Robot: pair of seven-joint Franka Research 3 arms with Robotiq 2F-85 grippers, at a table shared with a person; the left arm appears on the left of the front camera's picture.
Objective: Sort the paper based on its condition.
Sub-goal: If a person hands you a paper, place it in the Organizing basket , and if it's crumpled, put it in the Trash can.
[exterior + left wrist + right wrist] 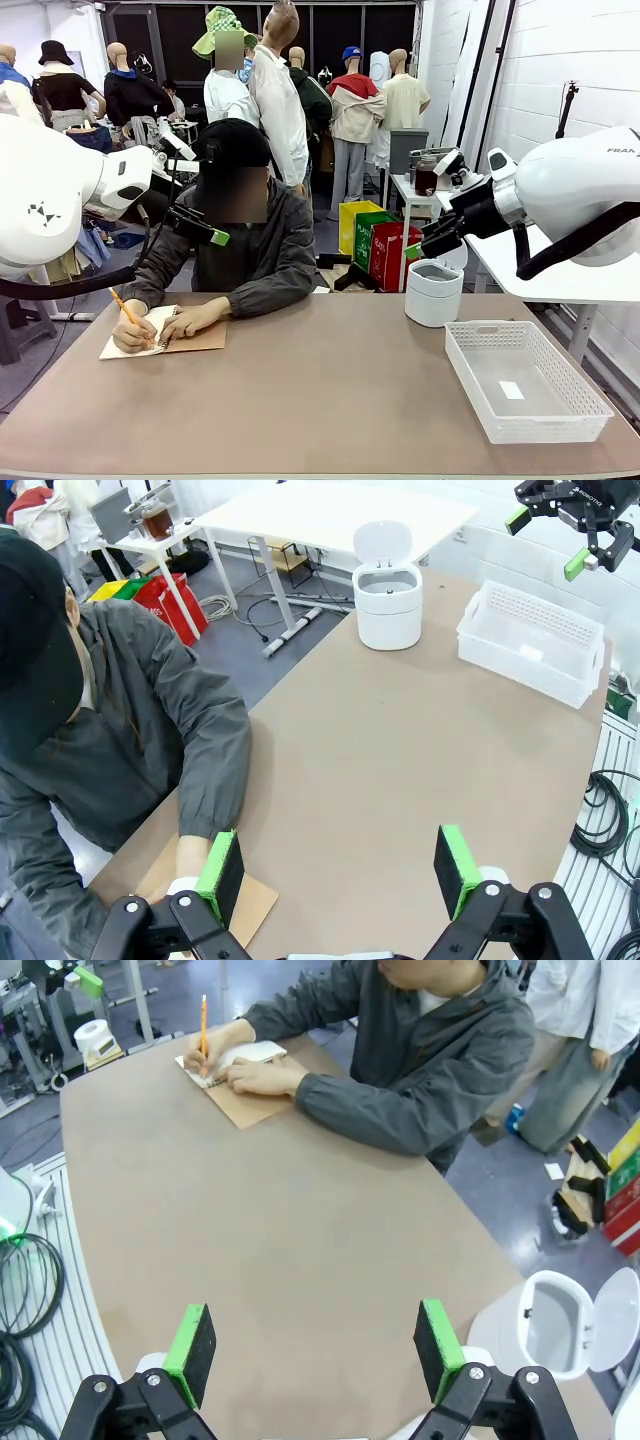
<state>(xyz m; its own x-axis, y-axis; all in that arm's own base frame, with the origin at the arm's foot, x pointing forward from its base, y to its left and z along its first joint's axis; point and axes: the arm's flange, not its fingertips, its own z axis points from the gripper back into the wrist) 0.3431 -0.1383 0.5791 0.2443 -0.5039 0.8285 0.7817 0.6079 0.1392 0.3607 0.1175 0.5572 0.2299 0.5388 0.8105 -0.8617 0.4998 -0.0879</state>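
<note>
- Brown table (300, 400) fills the front view.
- Person (255, 255) sits at 11 o'clock, both hands on the paper.
- White basket (530, 428) stands at 4 o'clock.
- White bin (432, 300) stands at 2 o'clock, lid up.
- Left gripper (338, 875) and right gripper (313, 1352) hover above the table, jaws wide apart, holding nothing.
- Paper (163, 316) lies at 10 o'clock on brown cardboard (205, 338), under a pencil (125, 308).

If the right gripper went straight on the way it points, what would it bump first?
Probably the bare table: the open right gripper points down at it, and nothing seems to lie between.
</note>
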